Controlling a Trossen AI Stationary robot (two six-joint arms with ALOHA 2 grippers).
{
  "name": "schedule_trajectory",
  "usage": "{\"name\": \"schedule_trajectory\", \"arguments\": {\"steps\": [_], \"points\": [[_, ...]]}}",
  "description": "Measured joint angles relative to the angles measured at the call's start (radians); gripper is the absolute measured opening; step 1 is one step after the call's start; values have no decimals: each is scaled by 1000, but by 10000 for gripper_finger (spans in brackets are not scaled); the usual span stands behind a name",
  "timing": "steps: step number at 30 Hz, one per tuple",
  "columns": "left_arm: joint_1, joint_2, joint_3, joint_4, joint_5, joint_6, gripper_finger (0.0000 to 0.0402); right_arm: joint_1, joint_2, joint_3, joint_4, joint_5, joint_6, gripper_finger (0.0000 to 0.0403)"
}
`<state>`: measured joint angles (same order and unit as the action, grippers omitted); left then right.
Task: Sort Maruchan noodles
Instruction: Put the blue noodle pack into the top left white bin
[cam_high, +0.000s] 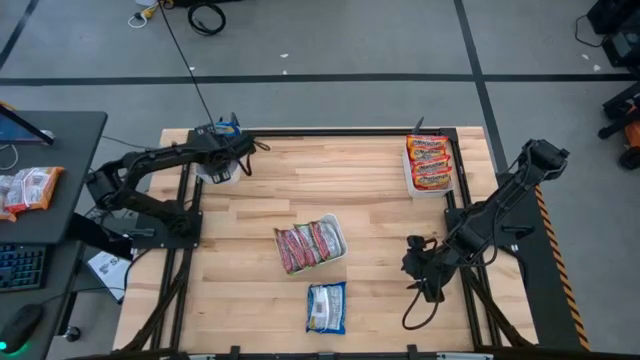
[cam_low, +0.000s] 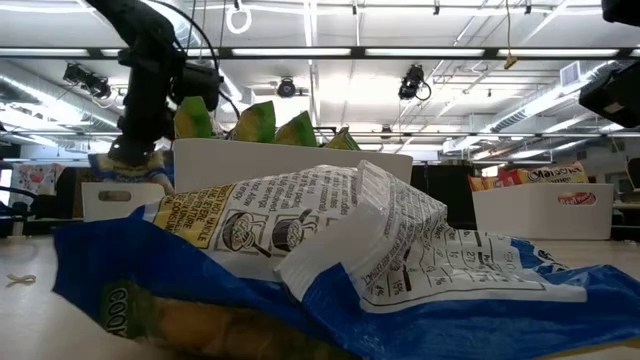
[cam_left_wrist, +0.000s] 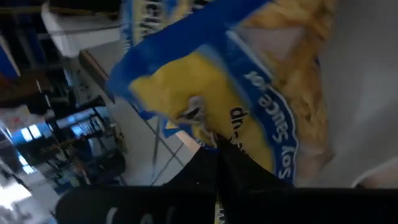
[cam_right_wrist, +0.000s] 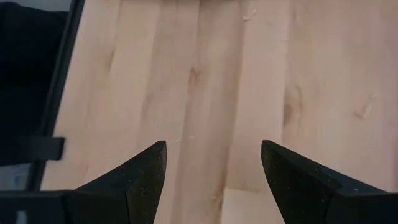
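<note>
My left gripper is over the white tray at the table's far left corner, shut on a blue-and-yellow noodle packet. My right gripper waits open above bare wood near the table's right near side. Another blue-white packet lies flat on the table near the near edge. Red-pink and green packets stand in the centre tray. Orange packets fill the far right tray. My left gripper pinches the blue-and-yellow packet between its two shut fingers at an edge of the wrapper, beside the blue band with white print. The packet is partly down in the far left tray. The fingers themselves hide the exact spot of contact.
A desk with a keyboard and more packets stands beyond the table's left edge. Bare wood lies between the three trays and around my right gripper. Cables hang by the right arm. In the low view the near packet blocks much of the table.
</note>
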<state>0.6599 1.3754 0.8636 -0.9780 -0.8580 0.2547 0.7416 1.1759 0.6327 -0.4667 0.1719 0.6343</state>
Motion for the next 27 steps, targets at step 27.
{"name": "schedule_trajectory", "arguments": {"steps": [27], "points": [[-26,0,-52,36,-62,91,72,-23,-1,74,-165,108,40,265]]}}
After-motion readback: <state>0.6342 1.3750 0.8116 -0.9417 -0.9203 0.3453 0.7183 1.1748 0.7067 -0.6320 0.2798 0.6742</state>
